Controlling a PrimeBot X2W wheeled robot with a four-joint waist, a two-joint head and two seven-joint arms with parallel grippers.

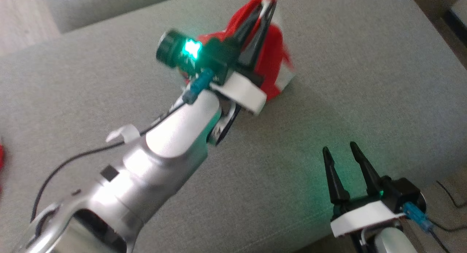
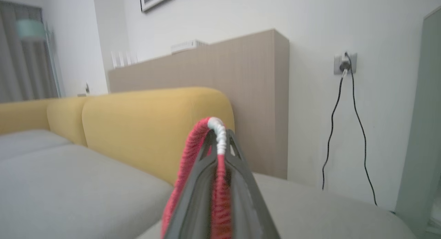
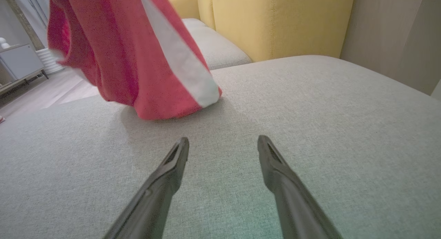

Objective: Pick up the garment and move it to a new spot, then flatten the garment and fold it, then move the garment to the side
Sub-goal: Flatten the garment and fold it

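Note:
A red garment point(image 1: 274, 59) with a white stripe hangs from my left gripper point(image 1: 268, 3), which is shut on its top edge; its lower hem touches the grey cushion point(image 1: 328, 99). In the left wrist view the red and white fabric point(image 2: 217, 142) is pinched between the closed fingers of the left gripper point(image 2: 220, 133). In the right wrist view the garment point(image 3: 137, 59) hangs ahead and to the left, hem resting on the cushion. My right gripper point(image 1: 341, 149) stands open at the lower right, empty, low over the cushion point(image 3: 310, 111); its gap point(image 3: 223, 142) holds nothing.
A yellow sofa backrest point(image 2: 144, 128) rises behind the grey seat. A wooden cabinet point(image 2: 248, 77) and a wall socket with black cables point(image 2: 344, 65) stand beyond. The cushion's front edge point(image 1: 321, 242) runs by the right gripper. A red item point(image 1: 2, 154) lies at the far left.

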